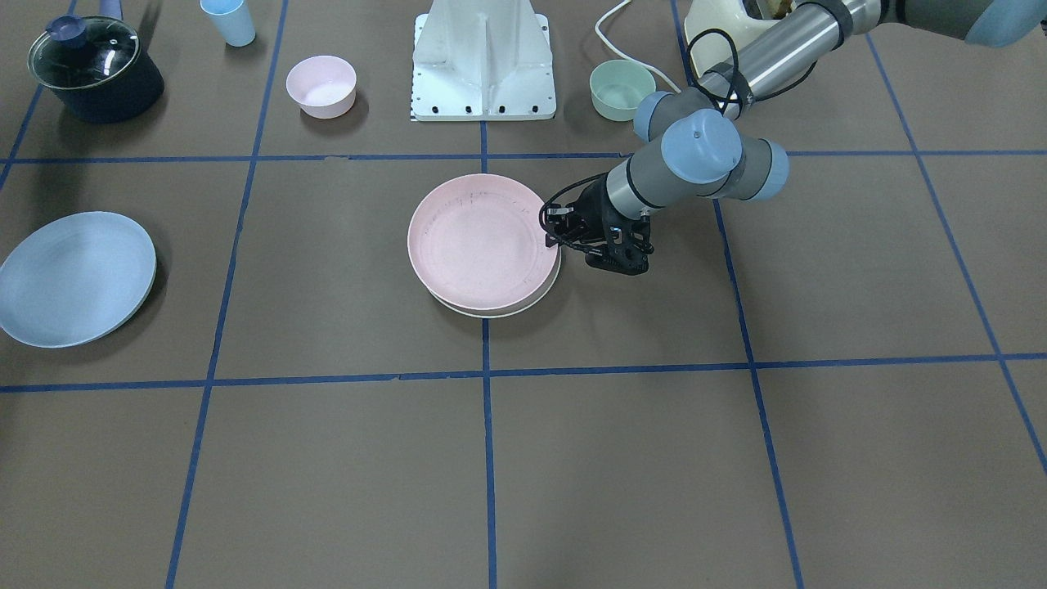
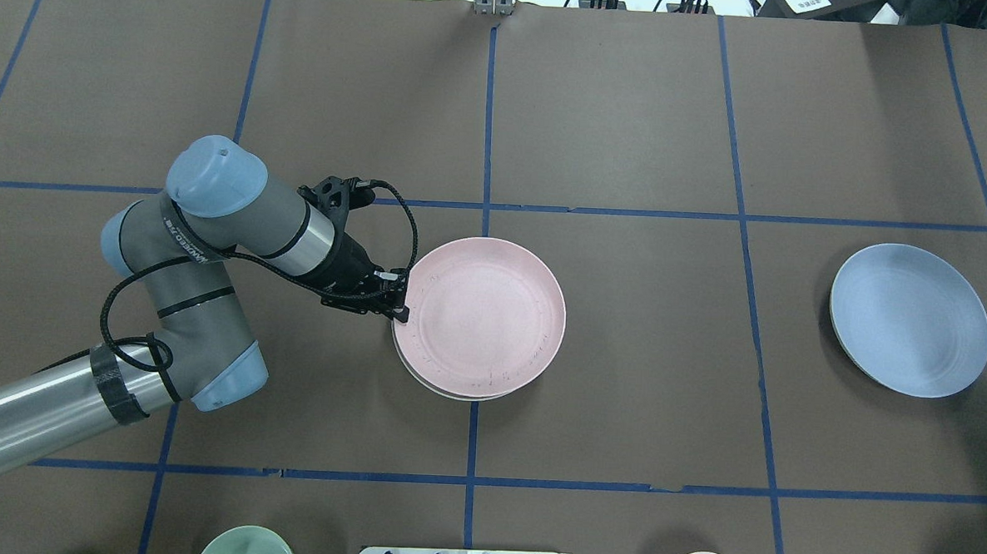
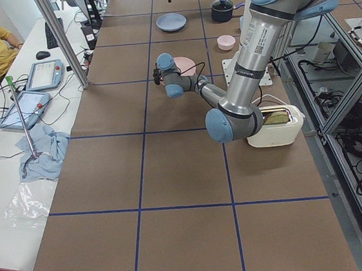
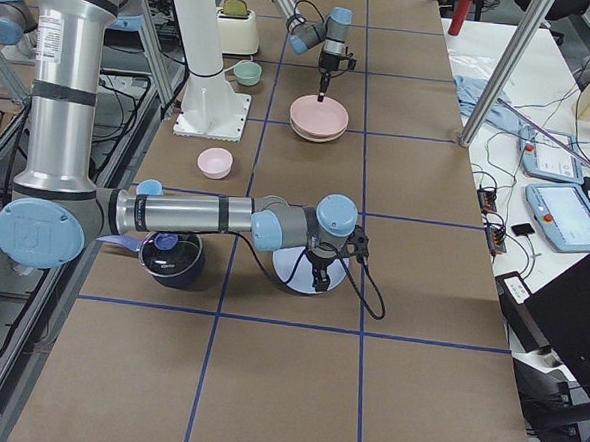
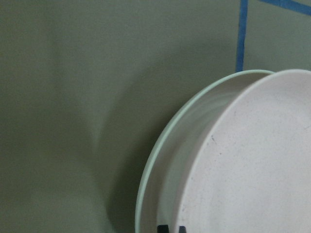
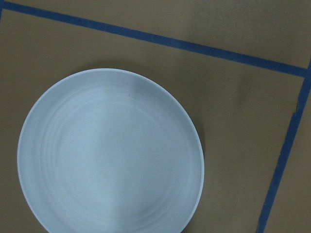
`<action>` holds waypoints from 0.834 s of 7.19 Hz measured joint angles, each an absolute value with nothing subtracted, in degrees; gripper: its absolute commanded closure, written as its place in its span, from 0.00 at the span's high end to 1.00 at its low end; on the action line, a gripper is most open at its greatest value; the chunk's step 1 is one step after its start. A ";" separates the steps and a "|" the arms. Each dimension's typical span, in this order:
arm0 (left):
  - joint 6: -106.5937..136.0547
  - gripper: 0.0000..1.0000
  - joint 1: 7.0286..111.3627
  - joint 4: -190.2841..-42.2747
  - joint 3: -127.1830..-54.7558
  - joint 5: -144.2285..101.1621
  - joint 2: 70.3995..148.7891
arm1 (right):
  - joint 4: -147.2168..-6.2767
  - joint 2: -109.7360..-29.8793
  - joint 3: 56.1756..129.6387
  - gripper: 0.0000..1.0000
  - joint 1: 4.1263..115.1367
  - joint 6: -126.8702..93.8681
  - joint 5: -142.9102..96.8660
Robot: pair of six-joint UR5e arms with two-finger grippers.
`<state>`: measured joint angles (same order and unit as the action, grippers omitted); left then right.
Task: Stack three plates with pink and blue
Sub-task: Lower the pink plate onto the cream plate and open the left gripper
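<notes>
dead centre of the brown counter (image 1: 654, 458): spotting a pale pink round plastic plate (image 1: 478, 241), flat, hollow side up, stacked on a cream-white round plastic plate (image 5: 165, 155) of the same size. sitting a touch off-centre up there, leaving a thin cream crescent showing on the robot's left. round all the way, so no long axis and no heading to call. catching the left gripper (image 2: 399, 298) right at the pink rim on that same side, fingertips close together with only a slim gap; no telling whether pinching the rim or merely beside it. swinging way over to the robot's right, well apart from the stack: a pale blue round plastic plate (image 1: 75, 278), flat, face up, alone. finding the right gripper (image 4: 321, 275) hanging above it, pointing down; can't tell open or closed from here.
</notes>
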<state>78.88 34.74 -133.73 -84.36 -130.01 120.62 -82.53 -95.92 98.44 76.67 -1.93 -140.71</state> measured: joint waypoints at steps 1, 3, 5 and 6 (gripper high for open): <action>78.87 0.66 34.68 -133.71 -84.47 -130.03 120.56 | -82.53 -95.91 98.44 1.00 76.65 -1.93 -140.71; 78.88 0.84 34.65 -133.69 -84.63 -129.94 120.50 | -82.53 -95.89 98.41 1.00 76.64 -1.95 -140.75; 79.02 0.84 35.19 -133.62 -86.19 -129.95 120.47 | -82.55 -95.70 98.33 1.00 76.27 -2.03 -141.39; 79.12 0.84 36.15 -133.41 -88.20 -130.08 120.37 | -82.57 -95.40 98.23 1.00 75.60 -2.64 -141.61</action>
<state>79.12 36.15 -133.41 -88.20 -130.08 120.37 -82.57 -95.40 98.23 75.60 -2.64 -141.61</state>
